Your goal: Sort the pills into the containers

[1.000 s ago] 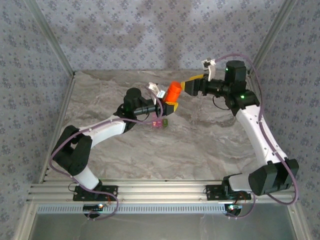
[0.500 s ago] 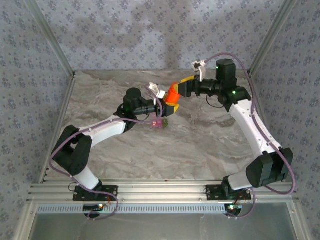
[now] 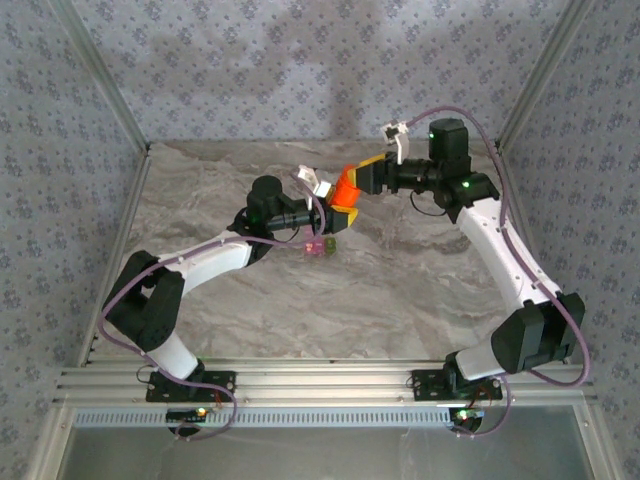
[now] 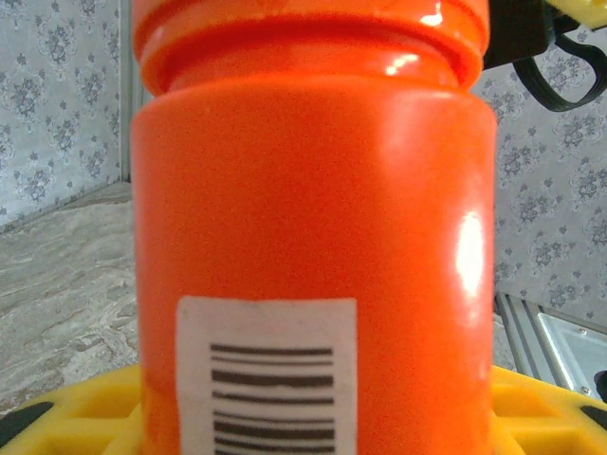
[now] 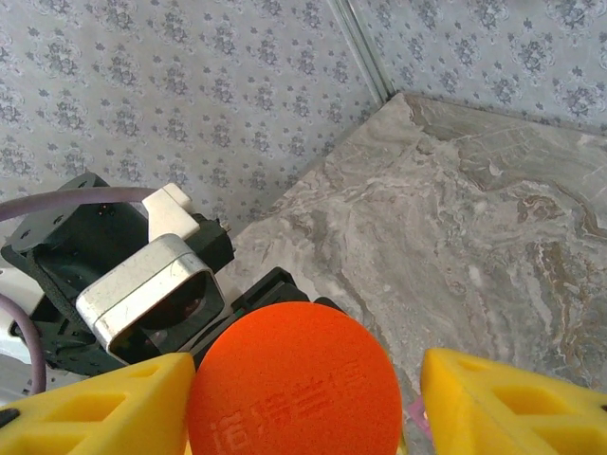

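My left gripper is shut on an orange bottle and holds it above the table; in the left wrist view the bottle, with its barcode label, stands between the yellow fingers. My right gripper is open around the bottle's round orange cap. One yellow finger touches the cap, while the other finger stands apart from it. The containers, a small pink and green pair, sit on the table just below the left gripper. The pills are hidden.
The grey marble table is walled in by patterned panels at the back and sides. A metal rail runs along the near edge by the arm bases. My right wrist camera sits just behind the cap.
My right arm has moved left onto the bottle's cap and its jaws have narrowed around it. The bottle has tilted slightly. The left arm has stayed put.
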Controlling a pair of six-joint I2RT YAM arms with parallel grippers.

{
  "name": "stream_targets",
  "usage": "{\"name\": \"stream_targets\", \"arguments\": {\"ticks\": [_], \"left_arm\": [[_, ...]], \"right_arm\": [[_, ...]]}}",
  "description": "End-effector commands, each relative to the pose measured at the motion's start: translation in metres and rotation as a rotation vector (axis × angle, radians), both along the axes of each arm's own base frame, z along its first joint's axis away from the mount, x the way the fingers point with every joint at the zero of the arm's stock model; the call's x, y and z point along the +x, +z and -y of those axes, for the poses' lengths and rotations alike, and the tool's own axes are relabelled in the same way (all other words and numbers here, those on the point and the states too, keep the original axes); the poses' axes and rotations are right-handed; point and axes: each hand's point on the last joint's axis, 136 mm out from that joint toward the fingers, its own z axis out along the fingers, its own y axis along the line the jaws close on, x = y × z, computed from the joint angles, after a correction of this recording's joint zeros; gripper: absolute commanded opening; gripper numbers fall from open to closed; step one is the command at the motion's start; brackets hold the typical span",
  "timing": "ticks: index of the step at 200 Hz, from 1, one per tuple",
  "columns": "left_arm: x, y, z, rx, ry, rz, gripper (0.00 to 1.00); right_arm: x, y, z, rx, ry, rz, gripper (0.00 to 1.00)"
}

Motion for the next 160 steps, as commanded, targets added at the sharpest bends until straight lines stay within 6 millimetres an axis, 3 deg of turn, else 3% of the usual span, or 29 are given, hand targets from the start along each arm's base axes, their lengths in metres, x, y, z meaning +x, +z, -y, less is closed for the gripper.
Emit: {"name": "stream_targets", "arguments": {"ticks": [1, 42, 74, 121, 160], "left_arm": [[-0.005, 0.036, 0.0, -0.064, -0.023, 0.075, 0.0], [-0.004, 0.037, 0.0, -0.066, -0.018, 0.077, 0.0], [0.003, 0.038, -0.002, -0.064, 0.026, 0.082, 0.0], [0.01, 0.028, 0.001, 0.029, 0.131, 0.15, 0.0], [0.018, 0.031, 0.0, 0.02, 0.219, 0.193, 0.0]], "right_arm": [[-0.005, 0.003, -0.005, 0.002, 0.033, 0.003, 0.61], [-0.007, 0.0, -0.008, -0.003, 0.04, -0.011, 0.47], [-0.007, -0.012, -0.015, -0.04, -0.005, -0.052, 0.45], [0.008, -0.041, -0.025, -0.11, -0.221, -0.185, 0.44], [0.013, -0.059, -0.037, -0.097, -0.356, -0.243, 0.43]]}}
